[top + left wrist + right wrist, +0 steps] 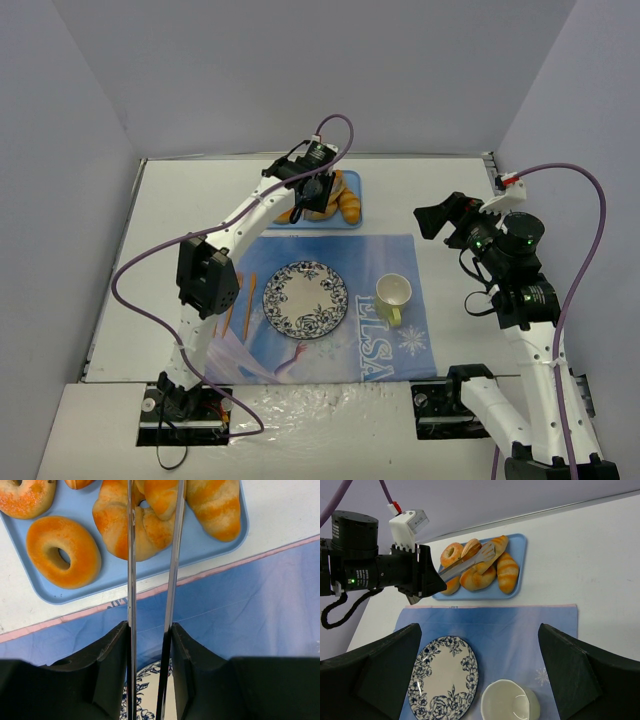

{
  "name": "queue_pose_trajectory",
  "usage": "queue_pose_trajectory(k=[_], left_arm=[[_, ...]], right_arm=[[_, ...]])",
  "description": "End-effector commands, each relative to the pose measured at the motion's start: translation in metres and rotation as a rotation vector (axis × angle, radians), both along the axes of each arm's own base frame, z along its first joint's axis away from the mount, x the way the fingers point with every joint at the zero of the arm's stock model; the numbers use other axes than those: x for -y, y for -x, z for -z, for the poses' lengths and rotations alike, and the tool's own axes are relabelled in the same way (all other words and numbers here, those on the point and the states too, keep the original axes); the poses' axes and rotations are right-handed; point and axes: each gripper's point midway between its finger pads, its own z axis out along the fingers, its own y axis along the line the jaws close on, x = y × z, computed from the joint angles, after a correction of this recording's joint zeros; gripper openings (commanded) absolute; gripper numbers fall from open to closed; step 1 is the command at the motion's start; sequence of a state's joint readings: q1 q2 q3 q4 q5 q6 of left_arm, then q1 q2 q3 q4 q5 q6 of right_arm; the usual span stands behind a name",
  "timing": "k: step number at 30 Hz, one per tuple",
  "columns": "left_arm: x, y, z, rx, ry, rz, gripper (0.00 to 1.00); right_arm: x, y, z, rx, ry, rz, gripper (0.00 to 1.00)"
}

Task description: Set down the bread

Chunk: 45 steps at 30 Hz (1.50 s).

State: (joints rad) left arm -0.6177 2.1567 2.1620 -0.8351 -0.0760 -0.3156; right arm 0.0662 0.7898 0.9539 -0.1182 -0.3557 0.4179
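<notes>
Several breads lie on a blue tray (352, 222) at the back: a ring-shaped one (62, 550), a sugared one (25, 497) and crescent rolls (215, 505). My left gripper (318, 190) is shut on metal tongs (131, 555). The two blades reach over the tray and stand either side of a crescent roll (160, 497) in the pile. The right wrist view shows the tongs (470, 562) resting on the breads. My right gripper (440, 218) is open and empty, held over the bare table to the right of the mat.
A blue-flowered plate (306, 299) and a pale yellow cup (394, 293) sit on a blue printed mat (330, 350). Thin orange sticks (240, 300) lie at the mat's left edge. Grey walls close in the table on three sides.
</notes>
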Motion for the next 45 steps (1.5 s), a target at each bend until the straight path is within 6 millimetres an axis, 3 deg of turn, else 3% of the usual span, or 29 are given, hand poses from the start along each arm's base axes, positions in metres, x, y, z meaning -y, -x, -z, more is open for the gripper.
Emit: queue_pose_trajectory(k=[1,9,17,24,28,34,39,45], left_arm=[[-0.001,0.001,-0.076,0.167,0.056,0.001,0.02],[-0.01,0.015,-0.119,0.246,0.083,0.01,0.0],[-0.026,0.054,-0.144,0.268,0.09,0.03,0.0],[-0.053,0.116,-0.135,0.22,0.094,0.067,0.0],[-0.072,0.158,-0.108,0.164,0.072,0.089,0.0],[-0.094,0.208,-0.095,0.132,0.087,0.118,0.0],[-0.1,0.237,-0.087,0.098,0.13,0.151,0.0],[-0.109,0.258,-0.064,0.037,0.124,0.161,0.0]], right_arm=[[0.0,-0.004,-0.031,0.099,-0.001,0.001,1.0],[0.0,-0.005,-0.029,0.094,-0.001,0.005,1.0],[0.002,-0.007,-0.028,0.092,0.006,0.013,1.0],[0.002,-0.01,-0.03,0.099,0.01,0.015,1.0],[0.001,-0.013,-0.028,0.096,0.01,0.013,1.0],[0.0,-0.016,-0.025,0.092,0.013,0.012,1.0],[0.001,-0.019,-0.023,0.087,0.018,0.018,1.0],[0.0,-0.022,-0.023,0.085,0.015,0.019,1.0]])
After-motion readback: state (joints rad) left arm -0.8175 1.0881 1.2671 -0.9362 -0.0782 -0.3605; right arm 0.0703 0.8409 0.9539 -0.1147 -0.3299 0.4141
